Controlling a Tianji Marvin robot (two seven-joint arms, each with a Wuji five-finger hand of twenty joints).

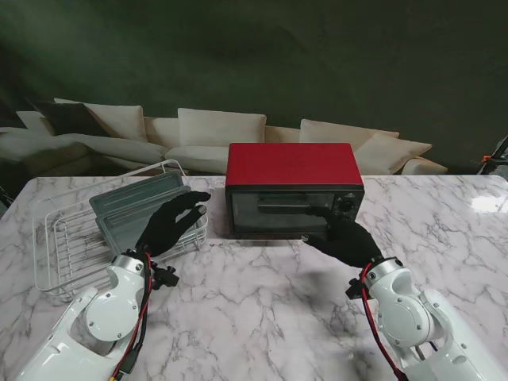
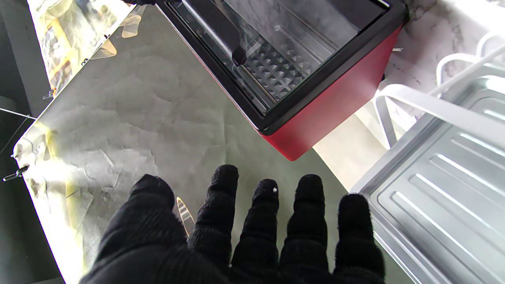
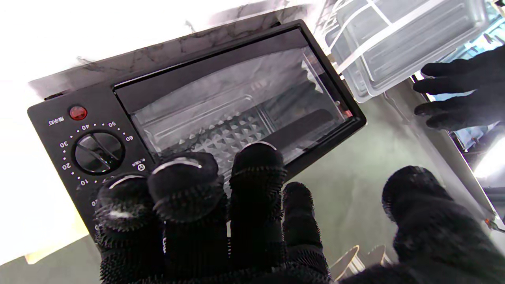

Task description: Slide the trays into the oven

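Note:
A red oven with a black glass door stands at the table's middle; its door is closed. A grey metal tray leans in a white wire rack on the left. My left hand hovers open over the tray's right edge, fingers spread; the left wrist view shows the tray beside the fingers. My right hand is mostly closed in front of the oven's right side, fingertips close to the door near the dial. The oven's inside shows no tray.
The marble table stretches toward me between the arms. A cream sofa stands behind the table. The rack's wire rim rises beside the oven's left side.

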